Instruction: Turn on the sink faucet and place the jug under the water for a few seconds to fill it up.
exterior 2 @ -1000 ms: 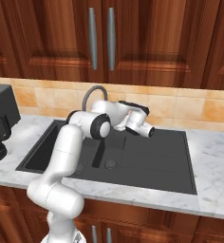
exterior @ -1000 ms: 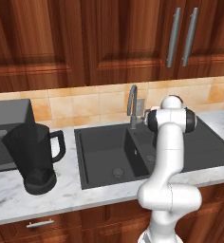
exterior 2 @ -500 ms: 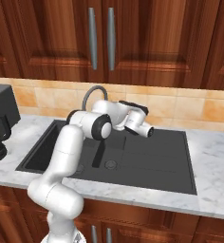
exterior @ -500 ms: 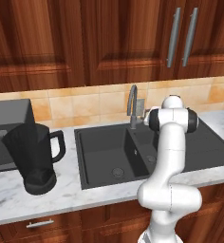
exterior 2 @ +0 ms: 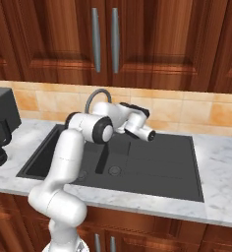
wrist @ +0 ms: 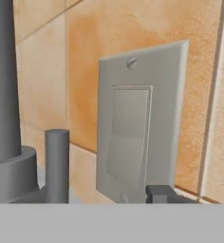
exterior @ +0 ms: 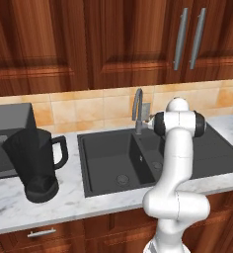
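Observation:
The grey gooseneck sink faucet (exterior: pixel 137 109) stands behind the black sink (exterior: pixel 104 165); no blue water shows at its spout. My gripper (exterior: pixel 149 120) is just right of the faucet's base, pointing at the tiled wall. In the hand view the faucet stem (wrist: pixel 2 80) and its small upright lever (wrist: pixel 57 163) are close on the left. One dark fingertip (wrist: pixel 161 193) rises off-centre at the right, so the jaws stand apart with nothing between them. The dark jug (exterior: pixel 33 159) stands upright on the counter, far left of the sink.
A grey wall switch plate (wrist: pixel 137 128) is straight ahead of the hand. A dark grey microwave (exterior: pixel 7 133) sits behind the jug. The marble counter's front edge (exterior: pixel 89 210) runs below the sink, and wooden cabinets (exterior: pixel 113 44) hang above.

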